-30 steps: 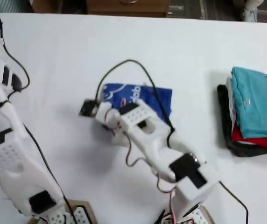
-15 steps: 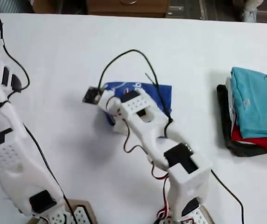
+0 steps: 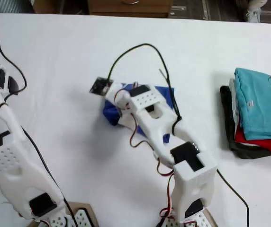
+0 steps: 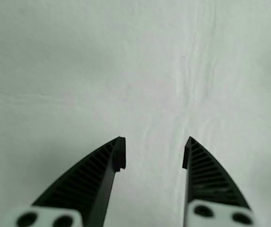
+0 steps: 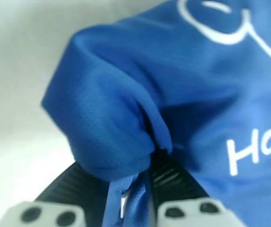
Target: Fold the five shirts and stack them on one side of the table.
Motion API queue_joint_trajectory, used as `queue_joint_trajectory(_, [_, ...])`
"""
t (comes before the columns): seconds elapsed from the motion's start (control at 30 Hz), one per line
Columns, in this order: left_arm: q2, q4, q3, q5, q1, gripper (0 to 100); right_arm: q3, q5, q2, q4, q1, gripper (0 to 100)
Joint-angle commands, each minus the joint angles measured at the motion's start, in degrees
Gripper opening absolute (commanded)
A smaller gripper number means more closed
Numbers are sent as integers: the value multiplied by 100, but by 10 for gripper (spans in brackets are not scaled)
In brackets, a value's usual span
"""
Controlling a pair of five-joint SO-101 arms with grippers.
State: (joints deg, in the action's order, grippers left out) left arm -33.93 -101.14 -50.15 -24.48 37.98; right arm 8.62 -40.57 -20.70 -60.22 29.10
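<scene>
In the high view we see the blue shirt (image 3: 110, 112) bunched on the white table (image 3: 55, 66), well apart from the stack of folded shirts (image 3: 261, 111). The right arm (image 3: 157, 125) lies over it, and the left arm (image 3: 7, 156) is farthest from the stack. In the left wrist view we find the left gripper (image 4: 153, 152) spread over bare table. In the right wrist view the right gripper (image 5: 142, 177) pinches a fold of the blue shirt.
</scene>
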Motion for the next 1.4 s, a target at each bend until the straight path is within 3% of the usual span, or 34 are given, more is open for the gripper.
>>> queue_joint_trajectory(0.0, [343, -79, -22, -62, 44, 222, -624, -35, 356, -435, -356, 19])
queue_joint_trajectory(0.43, [316, -70, -13, -53, -308, 222, -2409, -44, 2018, -1991, -1191, 19])
queue_joint_trajectory(1.1, [-237, -70, 233, -35, -651, 222, -4870, -888, 2237, -2062, -4927, 19])
queue_joint_trajectory(1.37, [-396, 44, 224, -62, -721, 222, -5020, -1240, 2149, -1543, -6325, 19])
